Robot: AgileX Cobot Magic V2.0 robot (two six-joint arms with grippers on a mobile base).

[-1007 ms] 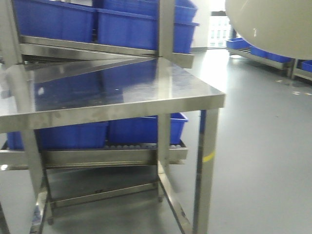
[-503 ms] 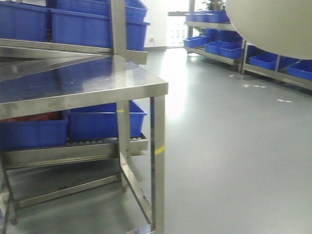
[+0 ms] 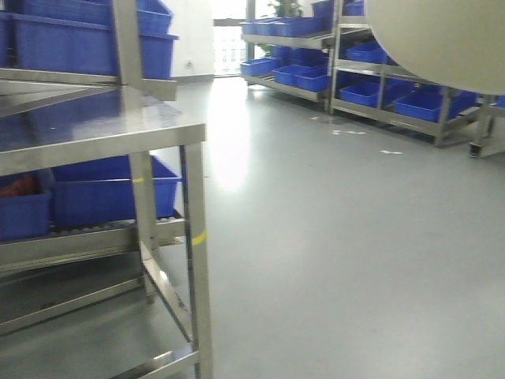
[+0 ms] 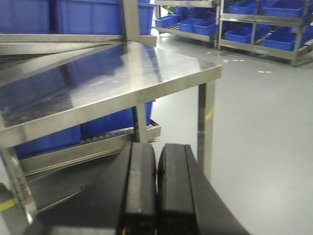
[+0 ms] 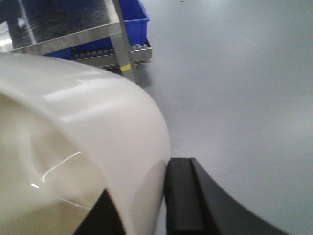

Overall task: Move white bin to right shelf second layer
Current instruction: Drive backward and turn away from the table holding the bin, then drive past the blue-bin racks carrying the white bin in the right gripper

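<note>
One white bin [image 3: 442, 39] hangs in the front view's upper right corner, well apart from the steel table [image 3: 102, 130]. Left wrist view: left gripper [image 4: 156, 191], fingers pressed together, empty. Right wrist view: right gripper [image 5: 142, 200] clamps the white bin's wall.

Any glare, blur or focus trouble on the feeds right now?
Front view: window glare whitens the floor, far shelves soft. Left wrist: table top mirrors blue crates, left gripper blurred. Right wrist: white bin looms out of focus.
</note>
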